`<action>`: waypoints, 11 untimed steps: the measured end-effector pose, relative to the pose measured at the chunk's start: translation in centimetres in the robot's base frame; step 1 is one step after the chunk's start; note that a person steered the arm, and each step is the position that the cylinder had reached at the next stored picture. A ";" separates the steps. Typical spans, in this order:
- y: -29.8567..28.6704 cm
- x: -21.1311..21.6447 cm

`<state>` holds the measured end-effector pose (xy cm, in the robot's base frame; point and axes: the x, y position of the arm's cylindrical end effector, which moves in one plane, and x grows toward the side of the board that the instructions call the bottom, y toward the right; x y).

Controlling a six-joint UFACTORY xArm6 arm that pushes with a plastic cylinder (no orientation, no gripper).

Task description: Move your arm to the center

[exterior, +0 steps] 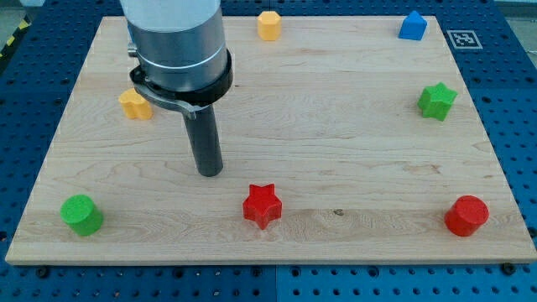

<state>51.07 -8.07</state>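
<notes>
My tip (210, 172) rests on the wooden board (336, 126), left of its middle. A red star (262, 205) lies just below and to the right of the tip, apart from it. A yellow block (135, 105) sits to the upper left of the tip, partly behind the arm's collar. A green cylinder (81, 214) stands at the bottom left. A yellow hexagonal block (268, 25) sits at the top middle. A blue block (412, 26) is at the top right, a green star (437, 101) at the right edge, and a red cylinder (466, 216) at the bottom right.
The arm's grey body (176, 42) rises over the board's upper left. A black-and-white marker tag (464, 39) lies off the board's top right corner. Blue perforated table surface (520, 101) surrounds the board.
</notes>
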 end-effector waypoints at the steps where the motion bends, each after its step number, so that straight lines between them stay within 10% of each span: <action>1: 0.0 0.0; 8: 0.0 -1.4; 11: 9.0 -15.0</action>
